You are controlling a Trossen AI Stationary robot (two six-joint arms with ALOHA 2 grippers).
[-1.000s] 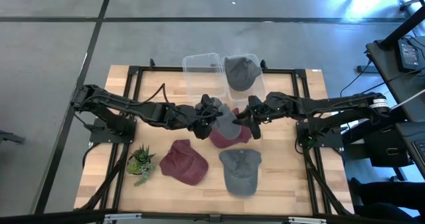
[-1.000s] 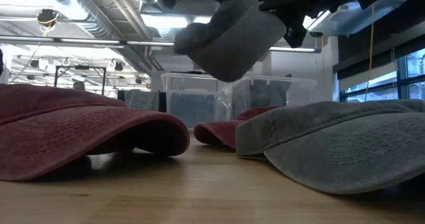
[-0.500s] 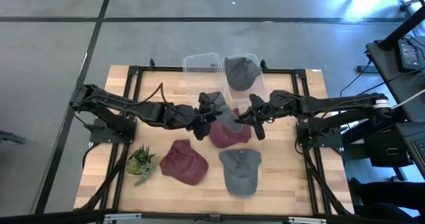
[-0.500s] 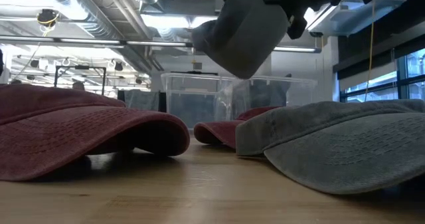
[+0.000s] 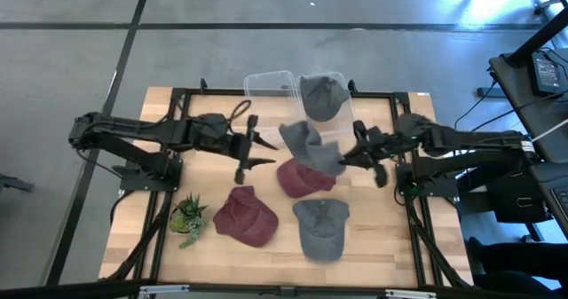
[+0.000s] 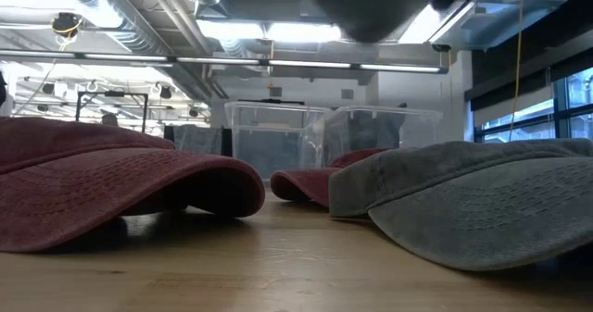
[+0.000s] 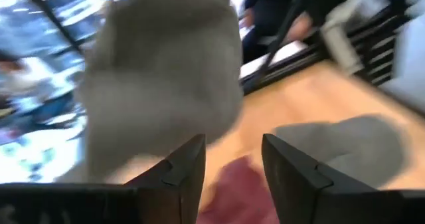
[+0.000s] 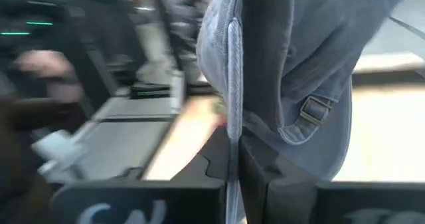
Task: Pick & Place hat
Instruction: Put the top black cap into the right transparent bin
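You are in the transport step: the right end effector (image 5: 358, 154) is clamped on the edge of a grey fabric cap (image 5: 312, 148), which hangs in the air above the middle of the wooden counter (image 5: 390, 237), just near of the two clear plastic bins (image 5: 266, 88) at the far edge. In the right wrist view the cap's thin edge sits pinched between the two dark fingers, and the buckled strap hangs free to the right of them. The left end effector (image 5: 248, 148) stands off to the cap's left with its fingers (image 7: 182, 171) parted and gripping nothing. The right-hand bin already contains another grey cap (image 5: 321, 95). On the counter below lie a maroon cap (image 5: 304, 178) directly under the carried one, a second maroon cap (image 5: 246, 216) nearer and to the left, a grey cap (image 5: 320, 227) near the front edge, and a small green potted plant (image 5: 188, 216) at near left. Judging by the layout, your next move is to carry the held cap farther over a bin, keep it clear of the bin wall, then part the fingers to drop it inside.
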